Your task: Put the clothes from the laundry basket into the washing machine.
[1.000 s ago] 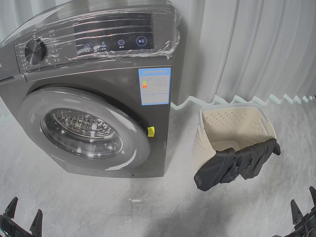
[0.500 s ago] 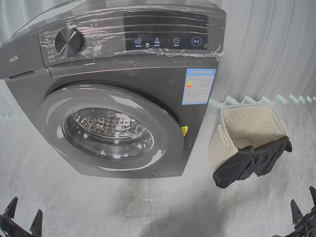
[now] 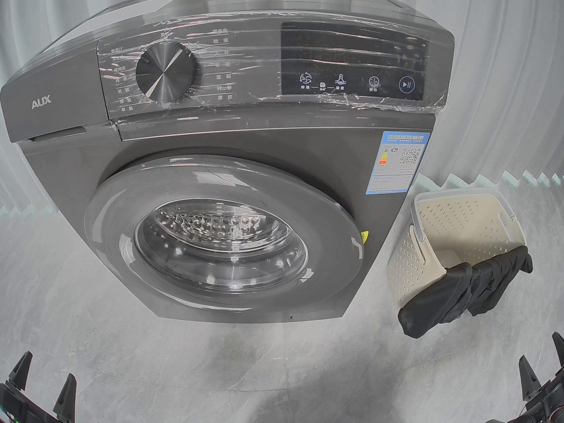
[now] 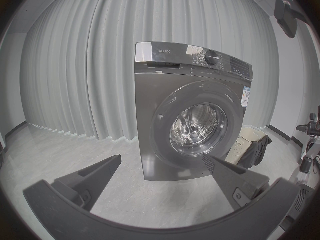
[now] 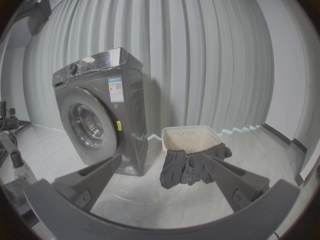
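Dark garment (image 3: 452, 298) draped over laundry basket (image 3: 470, 215) beside shut washing machine (image 3: 235, 142).
Long axis 8-to-2 o'clock along rim; left tool (image 3: 46, 377), right tool (image 3: 540, 356) released.

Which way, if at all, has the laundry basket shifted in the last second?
No. The whole head view shifted, so the camera moved; the laundry basket still stands beside the washing machine, dark clothes draped over its near rim.

The head view's bottom edge cuts off the left jaws and right jaws below their tips. Well ahead of the right jaws, dark clothes (image 3: 449, 301) draped over the laundry basket (image 3: 464, 218) rim hide its near wall; how many garments, I cannot tell. The print on the washing machine (image 3: 264, 142) label (image 3: 398, 161) is too small to read.
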Controlling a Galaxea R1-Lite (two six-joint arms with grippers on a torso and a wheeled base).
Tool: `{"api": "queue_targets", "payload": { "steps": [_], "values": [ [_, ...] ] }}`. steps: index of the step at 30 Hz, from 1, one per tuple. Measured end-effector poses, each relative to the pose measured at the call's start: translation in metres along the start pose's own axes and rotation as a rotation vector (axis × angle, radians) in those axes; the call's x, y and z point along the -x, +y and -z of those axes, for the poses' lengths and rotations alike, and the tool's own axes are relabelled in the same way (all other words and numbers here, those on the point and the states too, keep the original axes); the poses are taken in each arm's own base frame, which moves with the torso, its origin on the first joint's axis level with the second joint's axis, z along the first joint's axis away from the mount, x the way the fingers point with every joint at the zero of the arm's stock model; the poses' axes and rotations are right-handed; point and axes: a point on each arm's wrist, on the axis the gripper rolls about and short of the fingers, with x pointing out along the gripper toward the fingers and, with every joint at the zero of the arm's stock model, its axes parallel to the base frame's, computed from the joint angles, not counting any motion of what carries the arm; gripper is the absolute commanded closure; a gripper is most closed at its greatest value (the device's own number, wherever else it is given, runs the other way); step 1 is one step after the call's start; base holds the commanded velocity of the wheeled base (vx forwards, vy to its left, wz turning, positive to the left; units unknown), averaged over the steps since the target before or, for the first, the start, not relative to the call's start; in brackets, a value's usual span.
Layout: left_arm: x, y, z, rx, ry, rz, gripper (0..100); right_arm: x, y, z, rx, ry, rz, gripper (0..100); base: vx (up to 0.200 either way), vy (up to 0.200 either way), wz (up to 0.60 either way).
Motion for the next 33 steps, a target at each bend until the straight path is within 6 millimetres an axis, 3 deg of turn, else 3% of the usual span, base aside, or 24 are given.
{"api": "queue_targets", "payload": {
  "steps": [25,33],
  "values": [
    [0.0000,0.0000,0.0000,0.000,0.000,0.000,0,0.0000,0.0001,0.0000,-0.001,0.000,0.001,0,0.000,0.000,0.07],
    [0.0000,0.0000,0.0000,0.001,0.000,-0.001,0,0.0000,0.0001,0.0000,-0.001,0.000,0.001,0,0.000,0.200,0.00]
  ]
}}
